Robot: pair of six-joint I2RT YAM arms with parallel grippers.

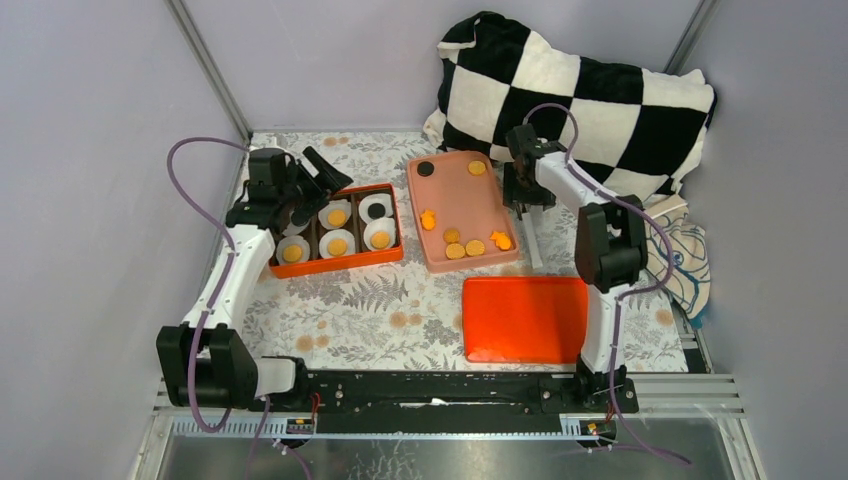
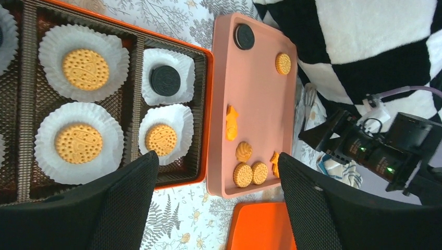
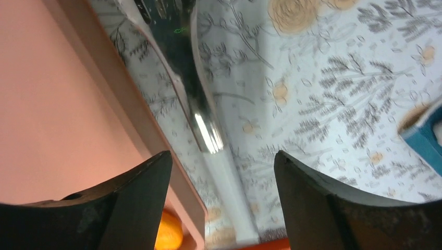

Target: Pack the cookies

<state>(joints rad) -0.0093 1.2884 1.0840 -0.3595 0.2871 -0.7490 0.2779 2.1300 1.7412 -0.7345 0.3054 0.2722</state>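
Floral cloth (image 1: 400, 320) covers the table. One black-and-white checked pillow (image 1: 590, 100) is at back right, behind the right arm. One folded printed cloth (image 1: 685, 260) lies at the right edge.

Left arm runs up the left side, its wrist bent over the box's back-left corner. Right arm rises from its base, then reaches back and tips down beside the tray's right rim.

One flat orange lid (image 1: 525, 318) at front right. One pink tray (image 1: 465, 205) mid-table, with one orange box (image 1: 340, 262) just beside it on the left.

Six white paper liners (image 2: 81, 41) in the box. The left gripper (image 1: 312, 185) screens the back-left one from above, so its content can't be told.

One shiny metal utensil (image 3: 206, 125) lies on the cloth along the tray's edge.

Cookies (image 1: 337, 245) counted, twelve in all:
- Box: four orange, one black (image 2: 165, 79).
- Tray: six orange, some irregular, one black.

Left jaws are spread wide with nothing between. Right gripper (image 3: 223, 156) is also spread; the utensil lies in line with the gap, not pinched.
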